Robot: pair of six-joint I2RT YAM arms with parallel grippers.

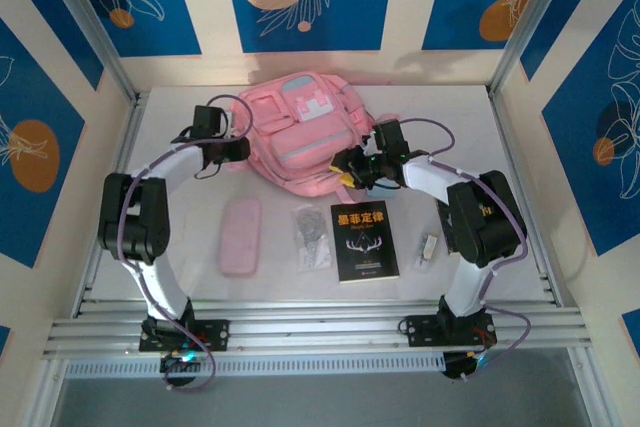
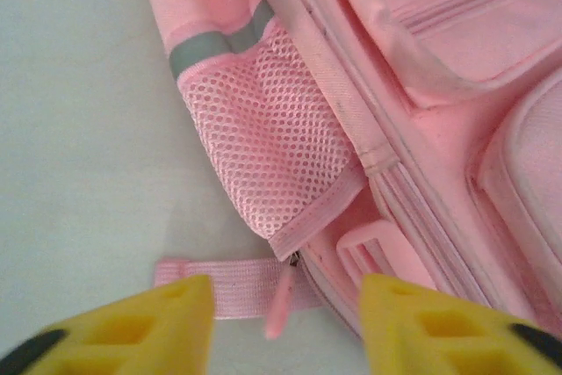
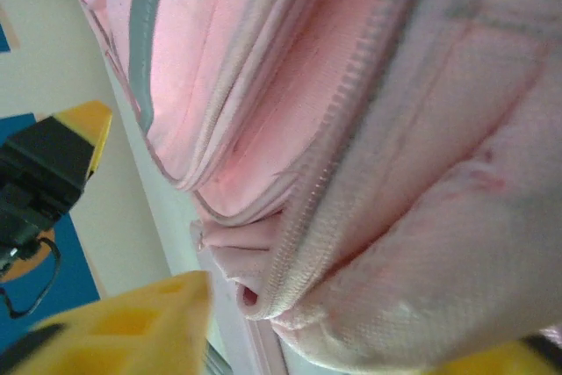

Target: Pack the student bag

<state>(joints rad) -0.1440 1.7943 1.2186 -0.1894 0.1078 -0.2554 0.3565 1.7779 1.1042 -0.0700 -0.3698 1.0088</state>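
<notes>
The student bag [image 1: 300,127] is a large pink backpack lying flat at the back middle of the table, front patches up. My left gripper [image 1: 241,151] is at the bag's left side. In the left wrist view it [image 2: 288,329] is open, yellow fingers [image 2: 167,322] apart. A pink zip pull [image 2: 281,303] hangs loose between them, below a mesh side pocket [image 2: 263,155] and over a strap [image 2: 237,283]. My right gripper [image 1: 347,169] is at the bag's lower right edge. It [image 3: 329,353] is open, with a zip seam [image 3: 307,243] of the bag between its fingers.
In front of the bag lie a flat pink pencil case [image 1: 240,235], a small clear packet [image 1: 312,237], a black book [image 1: 364,239] and a small white item [image 1: 428,247]. Metal rails [image 1: 320,332] run along the near edge. Frame posts stand at the back corners.
</notes>
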